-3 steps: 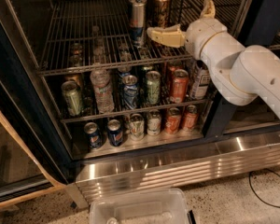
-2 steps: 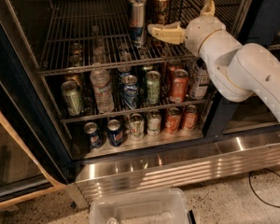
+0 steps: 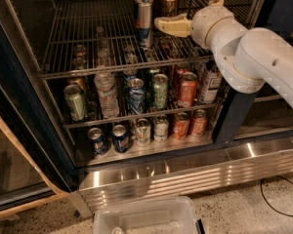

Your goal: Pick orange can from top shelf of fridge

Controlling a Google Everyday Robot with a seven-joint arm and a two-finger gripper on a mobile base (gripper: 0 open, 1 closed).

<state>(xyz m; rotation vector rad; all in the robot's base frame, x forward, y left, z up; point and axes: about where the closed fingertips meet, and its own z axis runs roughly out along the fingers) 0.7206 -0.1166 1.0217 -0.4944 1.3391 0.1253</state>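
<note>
The gripper [image 3: 186, 7] hovers at the upper centre-right of the frame, jaws apart, one finger [image 3: 172, 26] just below the orange can [image 3: 169, 0]. The can stands at top centre on the top shelf [image 3: 78, 72] of the fridge [image 3: 185, 177]. The jaws should probably straddle it squarely before closing, clear of the silver-and-blue can [image 3: 143, 19] just to its left.
</note>
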